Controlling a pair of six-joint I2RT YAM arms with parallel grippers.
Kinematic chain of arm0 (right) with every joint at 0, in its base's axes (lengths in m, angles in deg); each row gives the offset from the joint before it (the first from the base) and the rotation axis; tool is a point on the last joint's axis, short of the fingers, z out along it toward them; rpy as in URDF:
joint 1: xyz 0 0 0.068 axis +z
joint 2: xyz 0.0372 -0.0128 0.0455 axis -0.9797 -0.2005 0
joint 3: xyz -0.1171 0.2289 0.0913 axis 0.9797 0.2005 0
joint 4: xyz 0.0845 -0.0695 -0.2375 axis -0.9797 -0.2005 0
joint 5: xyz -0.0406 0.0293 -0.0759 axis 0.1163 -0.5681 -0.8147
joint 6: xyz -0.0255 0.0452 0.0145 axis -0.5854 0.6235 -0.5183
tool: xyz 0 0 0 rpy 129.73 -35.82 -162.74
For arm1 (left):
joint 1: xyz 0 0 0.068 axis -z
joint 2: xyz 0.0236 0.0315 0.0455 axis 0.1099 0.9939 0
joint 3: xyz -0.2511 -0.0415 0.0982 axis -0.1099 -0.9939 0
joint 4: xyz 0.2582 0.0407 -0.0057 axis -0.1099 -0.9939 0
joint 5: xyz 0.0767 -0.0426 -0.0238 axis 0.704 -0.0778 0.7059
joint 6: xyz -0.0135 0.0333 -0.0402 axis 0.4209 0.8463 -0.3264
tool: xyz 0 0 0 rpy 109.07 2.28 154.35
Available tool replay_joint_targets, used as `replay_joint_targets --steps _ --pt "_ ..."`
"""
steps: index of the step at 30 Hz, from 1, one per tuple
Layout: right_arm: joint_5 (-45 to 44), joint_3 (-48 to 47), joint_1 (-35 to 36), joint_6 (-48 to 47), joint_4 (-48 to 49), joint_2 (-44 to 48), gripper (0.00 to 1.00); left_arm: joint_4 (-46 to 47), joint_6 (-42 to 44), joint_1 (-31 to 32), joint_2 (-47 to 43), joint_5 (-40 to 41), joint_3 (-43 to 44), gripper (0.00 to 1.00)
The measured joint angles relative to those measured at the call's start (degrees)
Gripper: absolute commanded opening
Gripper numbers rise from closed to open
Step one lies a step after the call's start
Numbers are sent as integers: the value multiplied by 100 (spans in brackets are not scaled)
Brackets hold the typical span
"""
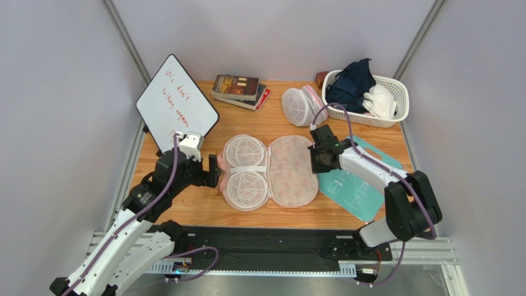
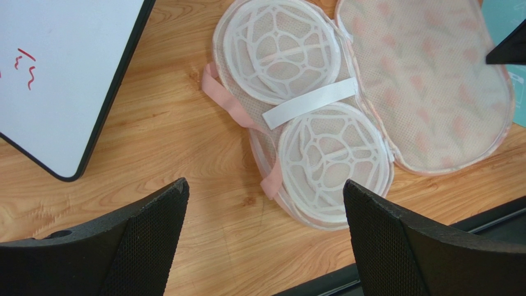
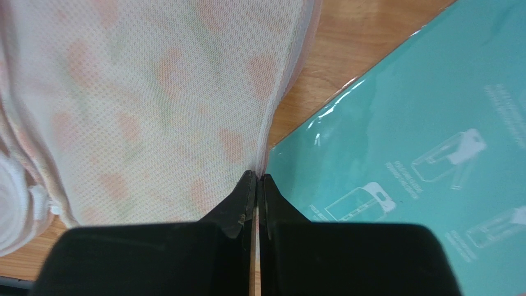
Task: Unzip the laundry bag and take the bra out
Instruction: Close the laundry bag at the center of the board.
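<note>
The laundry bag (image 1: pixel 293 172) lies opened flat at the table's middle. Its right half is cream fabric with peach print (image 2: pixel 432 92). Its left half shows two white lattice cups (image 1: pixel 247 172) under mesh, crossed by a white band (image 2: pixel 308 102), with a pink loop strap (image 2: pixel 231 105) at its left. The bra is hidden. My right gripper (image 1: pixel 316 161) is at the printed half's right edge, and in the right wrist view it (image 3: pixel 256 176) is shut with the bag's pink edging (image 3: pixel 271 117) running into its tips. My left gripper (image 2: pixel 264 188) hovers open just left of the cups.
A tilted whiteboard (image 1: pixel 176 105) stands at the back left, with stacked books (image 1: pixel 239 91) behind the bag. A white mesh dome bag (image 1: pixel 302 106) leans by a white basket (image 1: pixel 395 86) of clothes at the back right. A teal sheet (image 1: pixel 364 185) lies under the right arm.
</note>
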Motion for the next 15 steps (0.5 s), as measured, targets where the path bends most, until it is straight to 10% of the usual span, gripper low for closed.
replay_joint_targets --steps 15 --pt "-1025 -1611 0 -490 -1602 721 0 0 0 0 -107 -83 0 100"
